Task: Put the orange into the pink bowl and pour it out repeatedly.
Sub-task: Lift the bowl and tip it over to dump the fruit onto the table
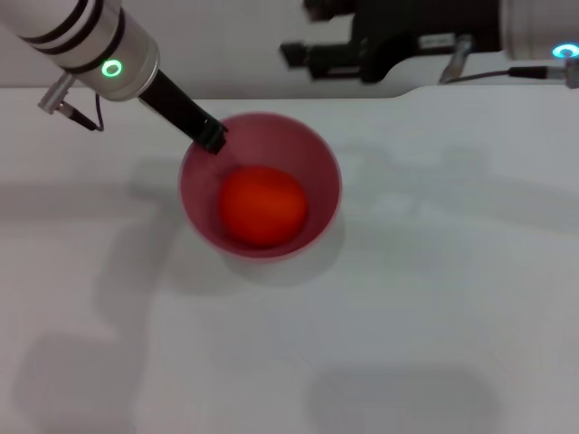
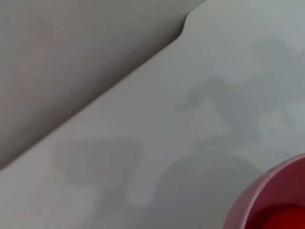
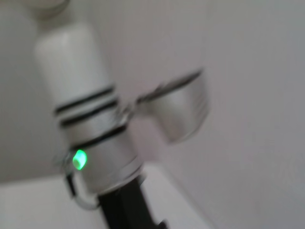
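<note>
The orange (image 1: 262, 206) lies inside the pink bowl (image 1: 321, 172), which is held up in the air above the white table in the head view. My left gripper (image 1: 213, 136) reaches down from the upper left and is shut on the bowl's far-left rim. In the left wrist view a stretch of the bowl's rim (image 2: 267, 188) shows, with a bit of the orange (image 2: 281, 220) inside it. Well apart from the bowl, my right gripper (image 1: 303, 32) hangs open and empty over the table's far edge.
The white table (image 1: 434, 298) stretches all around the bowl, and its far edge (image 1: 452, 86) meets a pale wall. The right wrist view shows my left arm (image 3: 95, 143) with its green ring light.
</note>
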Robot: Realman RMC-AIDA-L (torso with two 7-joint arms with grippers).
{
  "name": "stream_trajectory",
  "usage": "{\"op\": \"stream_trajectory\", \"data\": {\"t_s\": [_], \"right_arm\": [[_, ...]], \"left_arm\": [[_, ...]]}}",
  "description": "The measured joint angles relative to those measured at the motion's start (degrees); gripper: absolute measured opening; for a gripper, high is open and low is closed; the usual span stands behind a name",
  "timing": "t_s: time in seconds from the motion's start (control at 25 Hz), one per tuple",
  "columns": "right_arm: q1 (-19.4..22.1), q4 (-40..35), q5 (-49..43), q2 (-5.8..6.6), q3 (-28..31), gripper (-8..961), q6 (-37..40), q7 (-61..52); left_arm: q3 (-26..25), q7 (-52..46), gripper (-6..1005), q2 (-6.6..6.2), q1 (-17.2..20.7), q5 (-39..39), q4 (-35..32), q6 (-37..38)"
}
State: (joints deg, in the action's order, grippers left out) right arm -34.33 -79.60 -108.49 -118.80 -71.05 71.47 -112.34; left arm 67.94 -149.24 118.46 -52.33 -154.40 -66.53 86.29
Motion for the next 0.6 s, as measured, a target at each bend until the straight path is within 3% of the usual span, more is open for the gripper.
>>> {"op": "stream_trajectory", "data": {"t_s": [0.12,0.32,0.6], "right_arm": [[2.28,3.19,8.68,0.16,3.16,600,-1.38,6.84],[5.7,12.68,29.49,0.28,9.96,598,3.35,22.77],[10.95,25.16,52.58,0.02,11.53,596,6.31,43.4]], "left_arm": [[1.14,0.26,45,0.0,0.52,0.68,-0.03,-2.36],[7.51,1.41,45,-0.01,3.05,4.44,-1.25,-13.05],[18.74,4.56,45,-0.21,9.34,6.67,-3.68,-31.24]]}}
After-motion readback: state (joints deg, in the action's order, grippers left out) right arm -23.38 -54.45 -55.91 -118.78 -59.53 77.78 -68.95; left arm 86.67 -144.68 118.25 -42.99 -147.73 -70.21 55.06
